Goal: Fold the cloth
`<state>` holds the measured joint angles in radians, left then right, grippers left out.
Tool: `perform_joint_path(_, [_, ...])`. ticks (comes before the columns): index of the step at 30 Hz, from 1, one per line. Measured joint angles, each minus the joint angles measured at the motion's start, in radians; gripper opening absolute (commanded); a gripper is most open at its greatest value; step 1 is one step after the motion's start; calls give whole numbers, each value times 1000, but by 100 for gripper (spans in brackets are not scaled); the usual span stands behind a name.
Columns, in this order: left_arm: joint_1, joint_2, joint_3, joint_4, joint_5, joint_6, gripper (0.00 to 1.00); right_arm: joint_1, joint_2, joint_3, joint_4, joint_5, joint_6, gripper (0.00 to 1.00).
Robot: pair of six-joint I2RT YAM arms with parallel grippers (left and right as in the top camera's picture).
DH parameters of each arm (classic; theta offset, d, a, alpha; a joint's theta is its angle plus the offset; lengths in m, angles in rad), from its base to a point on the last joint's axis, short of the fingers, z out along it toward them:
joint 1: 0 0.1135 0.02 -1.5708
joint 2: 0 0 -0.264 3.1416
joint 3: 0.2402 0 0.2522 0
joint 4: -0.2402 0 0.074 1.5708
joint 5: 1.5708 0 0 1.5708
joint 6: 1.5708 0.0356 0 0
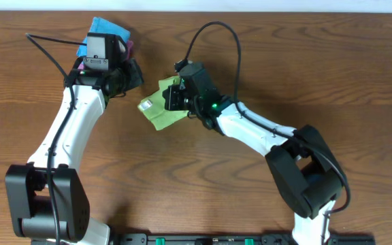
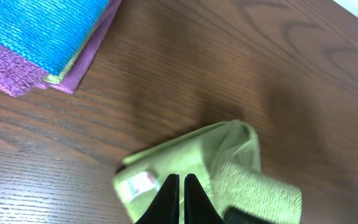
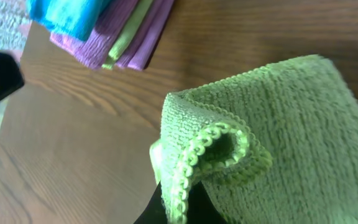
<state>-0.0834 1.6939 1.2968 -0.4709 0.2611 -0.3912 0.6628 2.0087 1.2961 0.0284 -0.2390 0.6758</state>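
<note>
My right gripper (image 1: 172, 96) is pinching the cloth (image 1: 156, 117); its jaws are clamping a doubled, stitched hem that is curling up over them in the right wrist view, so the lime-green terry is lying right at those jaws and spreading away from them. My left gripper (image 2: 180, 184) is holding its jaws shut too, with only a sliver between them and nothing I can make out inside; its tips are hanging in the air well above the table, off the cloth toward the stack. Taking the stack of blue and purple cloths (image 1: 107, 28) as my mark, the cloth is lying near it but apart from it, on the side facing my right arm; my left gripper is hanging between stack and cloth. The cloth is lying half doubled, not flat; I am judging its long axis to be running aslant, the tag end pointing back toward the stack and the other end away from it. My right arm is the one with the hold, so I am reckoning the next fold is turning on carrying that hem along this axis toward the tag end.
</note>
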Motion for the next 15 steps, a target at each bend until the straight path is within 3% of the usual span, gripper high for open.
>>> perform_joint_path(6, [2, 0, 0, 0, 0, 0, 6, 22, 15, 0, 5, 0, -7, 2])
perform_joint_path(15, [10, 0, 0, 0, 0, 0, 6, 34, 29, 0, 6, -26, -27, 17])
